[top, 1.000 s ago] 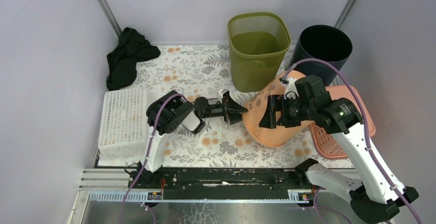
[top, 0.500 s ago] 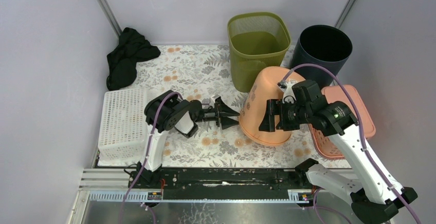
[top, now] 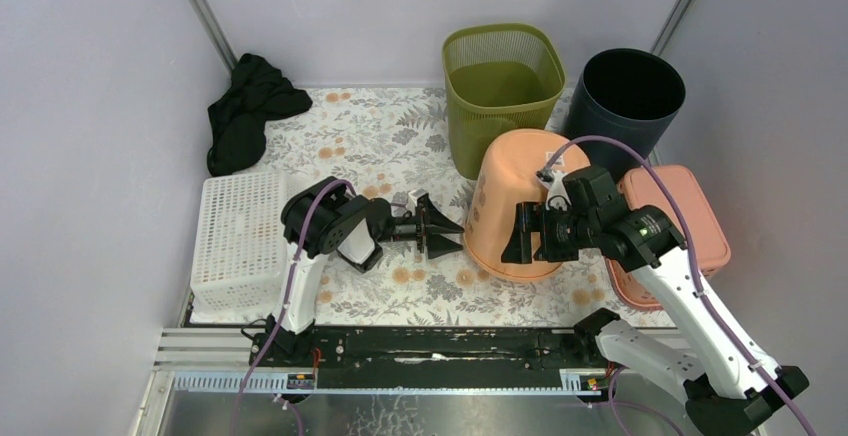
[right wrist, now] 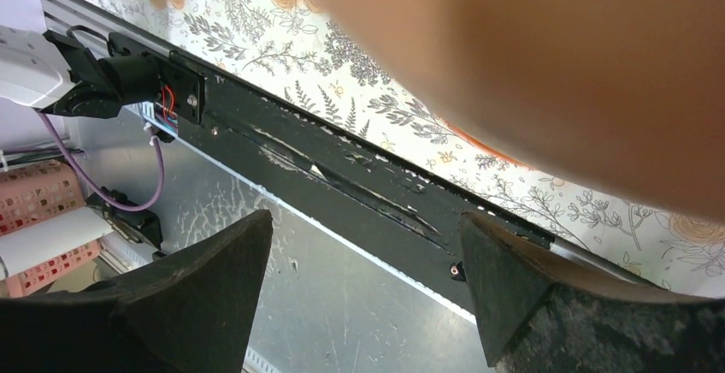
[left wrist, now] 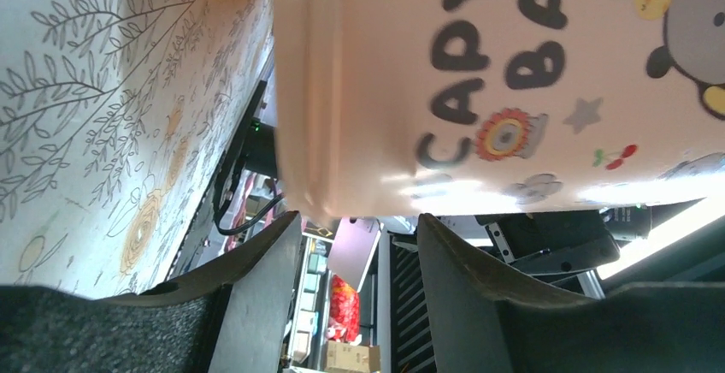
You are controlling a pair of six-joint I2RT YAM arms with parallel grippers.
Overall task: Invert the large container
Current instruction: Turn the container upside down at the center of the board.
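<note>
Container: large container [top: 515, 206], peach plastic, stands mid-counter [top: 380, 136], base up, mouth not yet flat on the floral surface.
Left claw [top: 455, 235]: open and empty, fingertips aimed at the container's left wall, touching it at its rim.
Right claw [top: 517, 236]: spread wide, empty, at the container's near side.
Axis: container's long axis still tilted.
Nearer arm: the right, by a little.
Judgement: flip looks unfinished, so both arms still need to lower the container.

Large container [top: 512, 206] stands just before mesh bin [top: 500, 96]
</note>
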